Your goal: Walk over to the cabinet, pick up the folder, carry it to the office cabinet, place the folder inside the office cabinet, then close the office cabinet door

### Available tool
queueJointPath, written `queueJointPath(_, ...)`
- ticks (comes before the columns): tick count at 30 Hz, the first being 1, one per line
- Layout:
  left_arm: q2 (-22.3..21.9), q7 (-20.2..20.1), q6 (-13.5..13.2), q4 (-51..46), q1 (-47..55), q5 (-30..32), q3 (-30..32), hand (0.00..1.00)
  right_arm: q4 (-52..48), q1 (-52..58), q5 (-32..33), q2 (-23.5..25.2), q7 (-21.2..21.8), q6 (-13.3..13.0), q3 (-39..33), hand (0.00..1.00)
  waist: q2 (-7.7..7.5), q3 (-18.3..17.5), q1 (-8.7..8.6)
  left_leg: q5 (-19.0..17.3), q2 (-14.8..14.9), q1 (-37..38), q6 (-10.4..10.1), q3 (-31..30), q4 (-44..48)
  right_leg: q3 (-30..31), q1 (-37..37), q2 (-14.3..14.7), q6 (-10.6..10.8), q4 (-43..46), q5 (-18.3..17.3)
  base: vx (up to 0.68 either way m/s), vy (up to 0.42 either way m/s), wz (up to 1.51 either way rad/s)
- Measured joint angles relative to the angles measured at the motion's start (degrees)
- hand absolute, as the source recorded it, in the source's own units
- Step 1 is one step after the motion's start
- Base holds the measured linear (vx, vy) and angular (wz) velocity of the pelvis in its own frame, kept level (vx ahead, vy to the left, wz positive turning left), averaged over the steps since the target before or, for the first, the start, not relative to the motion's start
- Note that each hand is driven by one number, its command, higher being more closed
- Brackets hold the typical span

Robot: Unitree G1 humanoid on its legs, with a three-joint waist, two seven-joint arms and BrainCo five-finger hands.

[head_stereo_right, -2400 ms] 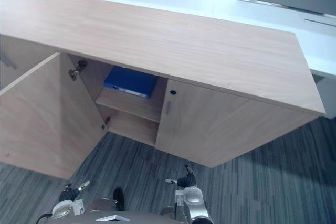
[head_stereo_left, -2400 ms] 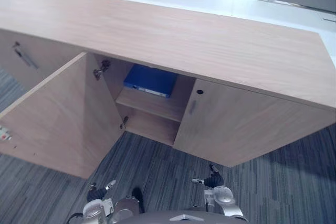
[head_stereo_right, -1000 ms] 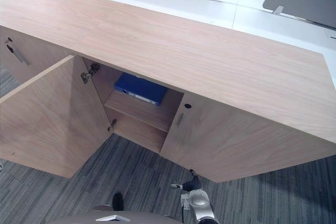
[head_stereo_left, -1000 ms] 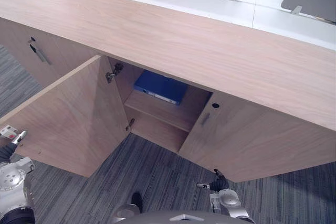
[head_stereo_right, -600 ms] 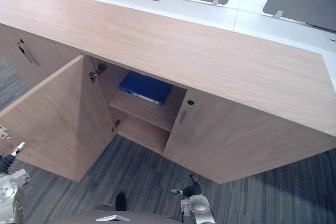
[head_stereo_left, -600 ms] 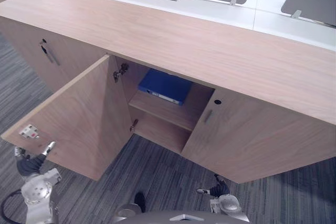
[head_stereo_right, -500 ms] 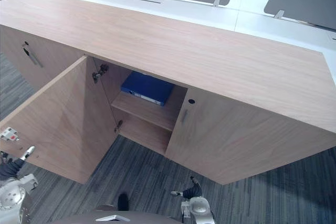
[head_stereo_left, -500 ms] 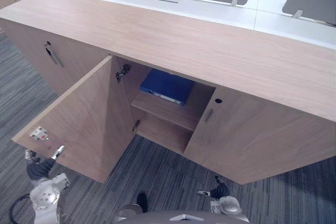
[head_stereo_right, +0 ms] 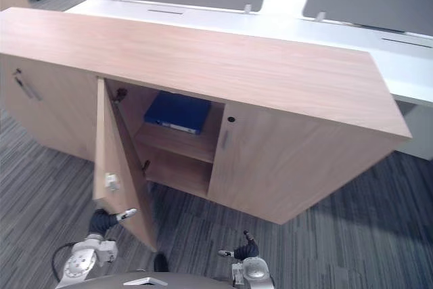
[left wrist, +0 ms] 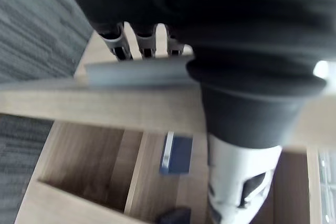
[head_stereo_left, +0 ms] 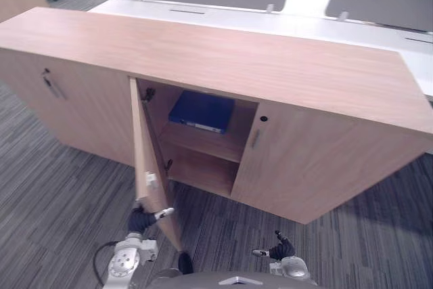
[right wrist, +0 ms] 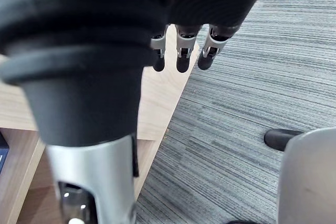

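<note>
Left hand (head_stereo_left: pixel 142 220) fingers (left wrist: pixel 119 43) are straight, pressing the door (head_stereo_left: pixel 152 167), which now stands half closed, no longer wide open. Right hand (head_stereo_left: pixel 279 250) fingers hang relaxed, empty. The blue folder (head_stereo_left: pixel 201 112) lies flat on the cabinet (head_stereo_left: pixel 284 79) upper shelf (head_stereo_left: pixel 216 142).

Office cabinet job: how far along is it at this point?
Done: the blue folder lies on the upper shelf inside the office cabinet. In hand: the left hand is at the lower edge of the door, which stands partly open. The right hand hangs low, open and empty. Left: swinging the door fully shut.
</note>
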Motion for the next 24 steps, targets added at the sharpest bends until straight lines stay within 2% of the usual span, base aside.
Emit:
queueJointPath(4, -0.7, -0.9, 1.1, 2.2, -3.0, 0.6, -2.6, 0.0, -0.2, 0.2, 0.1, 0.5, -0.1, -0.1, 0.2, 0.0, 0.52, -0.8, -1.67, -0.6, 0.5, 1.1, 0.1, 2.5, 0.0, 2.3, 0.0, 0.4, -0.5, -0.5, 0.3, 0.01, 0.0, -0.37)
queueJointPath(9, -0.9, -0.5, 1.2, 3.6, -6.9, 1.6, -4.8, 0.0, -0.1, 0.3, 0.1, 0.6, -0.2, -0.1, 0.3, 0.0, 0.64, -1.0, -2.52, -1.0, 1.0, 1.8, -0.3, 3.8, 0.0, 4.0, 0.0, 0.9, -1.1, -0.7, 0.7, 0.04, -0.028, -0.18)
queueJointPath(11, -1.0, 0.2, 1.7, 6.4, -9.5, 2.3, -5.7, 0.0, 0.0, 0.3, 0.1, 0.6, -0.3, -0.1, 0.3, 0.0, 0.79, -1.2, -3.45, -1.3, 1.1, 2.0, -0.6, 4.3, 0.0, 4.6, -0.1, 1.0, -0.7, -1.1, 1.0, 0.07, -0.032, -0.14)
queueJointPath(15, -0.7, 1.9, 2.0, 11.1, -15.6, 4.4, -5.7, 0.0, 0.1, 0.3, 0.1, 0.6, -0.3, 0.0, 0.4, 0.0, 0.84, -1.4, -3.73, -1.7, 1.5, 2.1, -0.7, 5.7, 0.0, 5.9, -0.1, 1.4, 0.3, -2.4, 2.1, 0.09, -0.033, -0.21)
queueJointPath(16, -0.4, 3.4, 2.5, 13.1, -17.1, 4.9, -5.4, 0.0, 0.3, 0.2, 0.1, 0.6, -0.4, 0.0, 0.4, 0.0, 0.81, -1.5, -3.93, -1.7, 1.6, 2.2, -0.7, 6.1, 0.0, 6.3, -0.1, 1.6, 0.4, -2.7, 2.4, 0.06, -0.025, -0.18)
queueJointPath(19, 1.2, 4.7, 3.4, 15.7, -19.0, 5.4, -5.6, 0.0, 1.6, -0.7, 0.1, 0.6, -0.5, 0.1, 0.4, 0.0, 0.47, -1.7, -4.87, -1.8, 1.9, 2.2, -0.7, 6.5, 0.0, 6.5, 0.0, 1.9, 0.4, -3.1, 2.5, 0.09, -0.044, -0.11)
queueJointPath(24, 1.3, 5.1, 3.7, 18.2, -20.7, 6.1, -5.9, 0.0, 2.5, -1.4, 0.1, 0.4, -0.5, 0.3, 0.1, 0.0, 0.32, -1.7, -5.41, -2.2, 2.1, 2.2, -1.1, 7.1, 0.0, 6.9, -0.1, 2.0, 0.4, -3.6, 2.5, 0.06, -0.025, -0.07)
